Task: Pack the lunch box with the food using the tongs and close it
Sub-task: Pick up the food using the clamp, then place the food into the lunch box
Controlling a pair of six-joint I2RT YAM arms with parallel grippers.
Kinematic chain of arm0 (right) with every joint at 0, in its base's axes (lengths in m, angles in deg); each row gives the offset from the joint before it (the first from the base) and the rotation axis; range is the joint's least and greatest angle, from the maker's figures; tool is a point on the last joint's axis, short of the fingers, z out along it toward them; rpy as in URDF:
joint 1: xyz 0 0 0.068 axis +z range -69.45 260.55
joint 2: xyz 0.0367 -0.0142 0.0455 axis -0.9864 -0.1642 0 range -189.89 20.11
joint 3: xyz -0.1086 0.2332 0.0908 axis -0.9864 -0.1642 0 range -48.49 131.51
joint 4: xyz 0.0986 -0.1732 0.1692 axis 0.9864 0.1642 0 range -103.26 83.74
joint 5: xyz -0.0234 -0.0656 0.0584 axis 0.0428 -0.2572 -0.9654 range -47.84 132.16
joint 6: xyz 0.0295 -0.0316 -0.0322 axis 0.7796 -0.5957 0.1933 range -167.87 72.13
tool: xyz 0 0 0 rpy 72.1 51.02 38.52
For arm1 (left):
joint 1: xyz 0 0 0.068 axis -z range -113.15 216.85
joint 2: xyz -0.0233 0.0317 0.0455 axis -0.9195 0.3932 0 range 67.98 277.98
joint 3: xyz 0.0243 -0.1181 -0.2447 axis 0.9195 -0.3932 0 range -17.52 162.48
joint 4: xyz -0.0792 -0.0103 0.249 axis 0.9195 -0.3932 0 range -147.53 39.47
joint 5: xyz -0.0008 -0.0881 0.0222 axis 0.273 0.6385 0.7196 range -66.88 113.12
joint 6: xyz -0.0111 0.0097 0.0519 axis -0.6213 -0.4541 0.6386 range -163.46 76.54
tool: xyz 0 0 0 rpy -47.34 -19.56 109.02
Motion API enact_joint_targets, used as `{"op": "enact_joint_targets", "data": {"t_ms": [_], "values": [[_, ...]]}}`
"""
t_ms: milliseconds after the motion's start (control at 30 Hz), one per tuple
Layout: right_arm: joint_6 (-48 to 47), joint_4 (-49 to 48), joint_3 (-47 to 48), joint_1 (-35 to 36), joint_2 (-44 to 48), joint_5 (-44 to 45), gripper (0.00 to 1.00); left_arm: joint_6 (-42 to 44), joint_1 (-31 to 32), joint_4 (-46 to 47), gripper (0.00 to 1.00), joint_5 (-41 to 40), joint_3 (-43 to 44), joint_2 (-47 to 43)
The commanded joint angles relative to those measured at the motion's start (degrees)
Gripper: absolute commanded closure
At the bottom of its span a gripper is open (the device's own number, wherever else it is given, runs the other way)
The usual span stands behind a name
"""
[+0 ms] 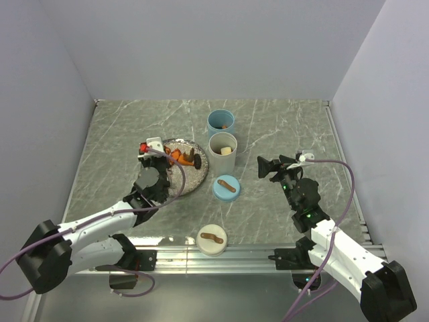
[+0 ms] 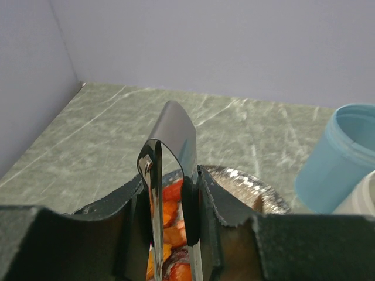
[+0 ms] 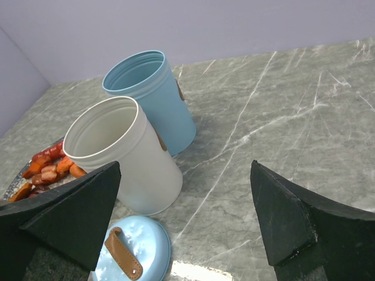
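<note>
Left tool [image 2: 173, 218] is clamped across both arms of the steel tongs [image 2: 173, 132] near the bend, over the food pieces [image 2: 171, 205] on the foil plate [image 2: 246, 177]. Tongs look light, springy and slick (may twist if squeezed off-centre). Food looks soft, so pinch gently. Right tool [image 3: 184, 170] is wide open and empty.

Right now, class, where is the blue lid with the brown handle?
In the top view the blue lid lies flat mid-table, just on the arms' side of the white cup and right of the plate.
</note>
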Motion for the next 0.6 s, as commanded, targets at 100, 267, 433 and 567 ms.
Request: {"op": "enact_joint_targets", "data": {"t_ms": [100, 267, 433, 567], "values": [[-0.2, -1.6, 1.0, -0.5, 0.7, -0.1, 0.02, 1.2, 0.0, -3.6, 0.82, 7.4, 11.8, -1.0], [-0.1, -1.5, 1.0, -0.5, 0.8, 0.0, 0.02, 0.6, 0.1, -8.3, 0.81, 17.1, 23.5, 6.3], [-0.2, -1.7, 0.9, -0.4, 0.9, 0.0, 0.02, -1.0, 0.1, -9.3, 0.80, 24.7, 30.3, 10.0], [-0.2, -1.7, 1.1, -0.4, 0.4, -0.2, 0.02, -1.9, 0.1, -10.8, 0.80, 29.2, 36.5, 13.2]]}}
